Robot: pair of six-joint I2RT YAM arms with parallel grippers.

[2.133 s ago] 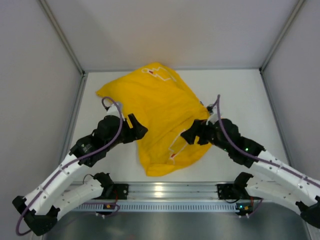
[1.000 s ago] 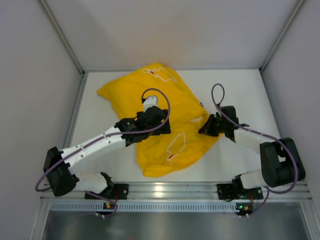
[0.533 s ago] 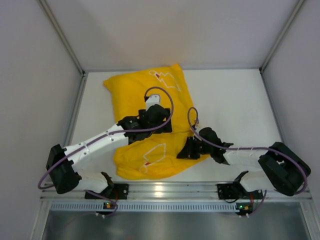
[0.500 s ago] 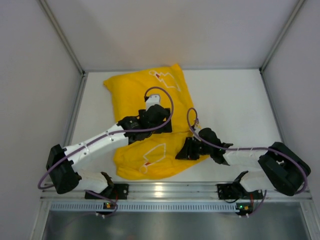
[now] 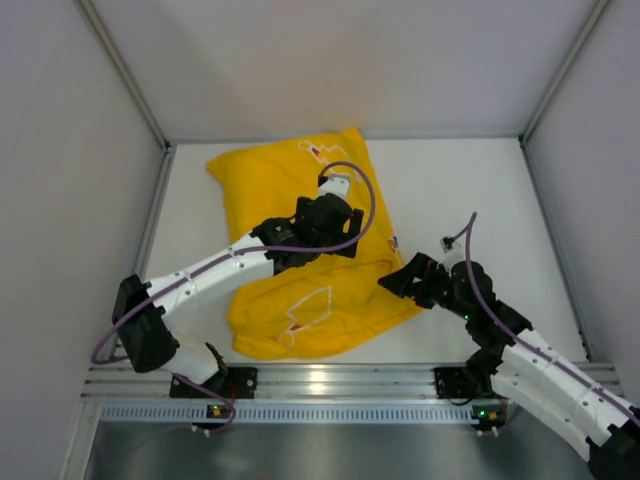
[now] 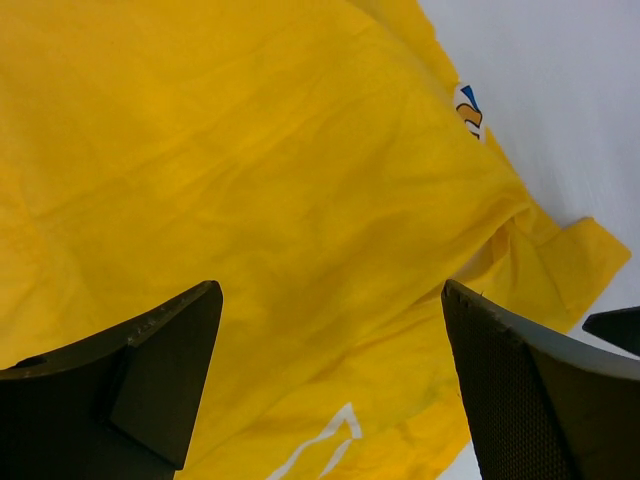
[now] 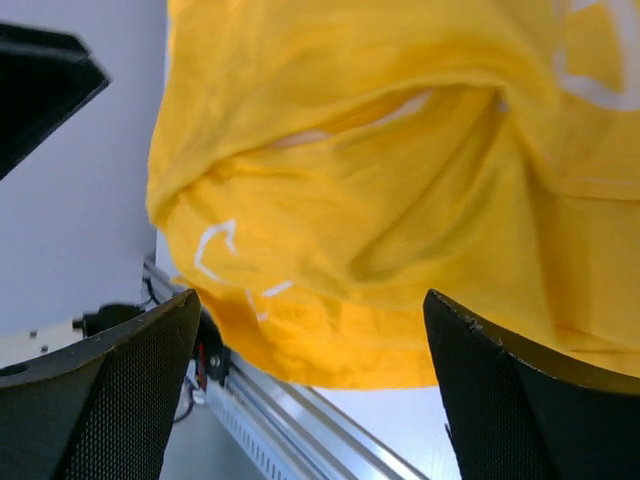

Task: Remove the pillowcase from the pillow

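Two arms reaching from the near edge of a white table [image 5: 470,190], shown from above and from each wrist.

Bright yellow pillowcase [image 5: 260,185] across the left-centre of the table, from close to the far edge to just short of the near-edge rail [image 5: 330,380]. Fuller and rounded towards the far left corner, flatter and creased towards the near edge. One faint white outline [image 5: 310,305] on the near part, a second by the far edge.

Left gripper [image 5: 335,218] out over the middle of the pillowcase, jaws spread wide, nothing between them. In the left wrist view, dark fingers [image 6: 150,380] far apart above wrinkled yellow pillowcase [image 6: 250,180]. Small blue-and-white print [image 6: 468,105] at its edge, beside bare table.

Right gripper [image 5: 405,282] low at the right-hand edge of the pillowcase, closer to the near edge than the left gripper. Jaws likewise spread, gripping nothing. In the right wrist view, fingers [image 7: 530,400] wide apart in front of a bunched fold of pillowcase [image 7: 400,220], a slit-like gap along the top of the fold. Contact between these fingertips and the fabric not determinable.

Pillow hidden in all three views; whether inside the case not determinable.
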